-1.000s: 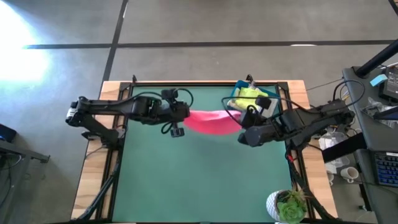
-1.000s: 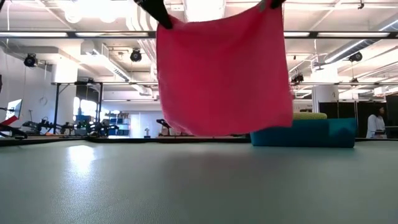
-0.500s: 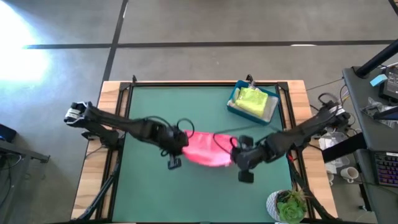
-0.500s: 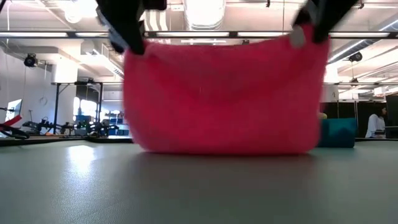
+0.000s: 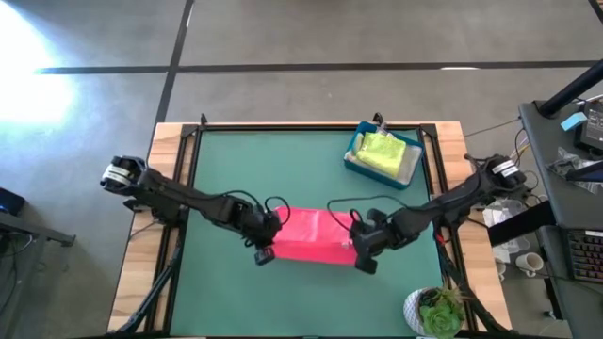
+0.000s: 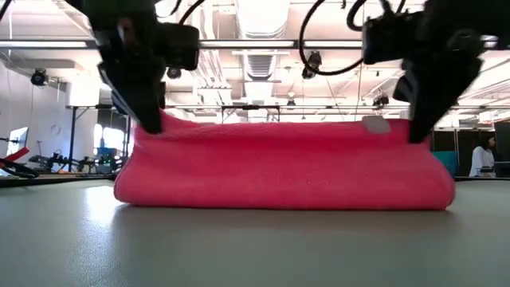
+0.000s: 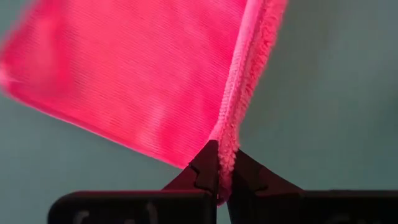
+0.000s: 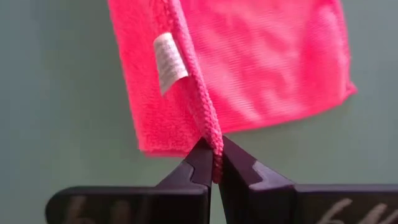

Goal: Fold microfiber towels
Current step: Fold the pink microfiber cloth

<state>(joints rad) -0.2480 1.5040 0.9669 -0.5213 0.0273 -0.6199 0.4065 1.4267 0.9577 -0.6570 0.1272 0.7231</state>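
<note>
pink towel (image 5: 311,237) at the middle of the mat, doubled over, long axis running 9 to 3. left gripper (image 5: 265,249) pinches its 9 o'clock corner, right gripper (image 5: 363,256) pinches the 3 o'clock corner, both equally near, held edge toward 6 o'clock

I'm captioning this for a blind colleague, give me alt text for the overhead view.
A hot pink towel lies on the green table, with the left pincer and right pincer each pinching an end. A blue bin of yellow-green cloths sits at the far right corner.
</note>
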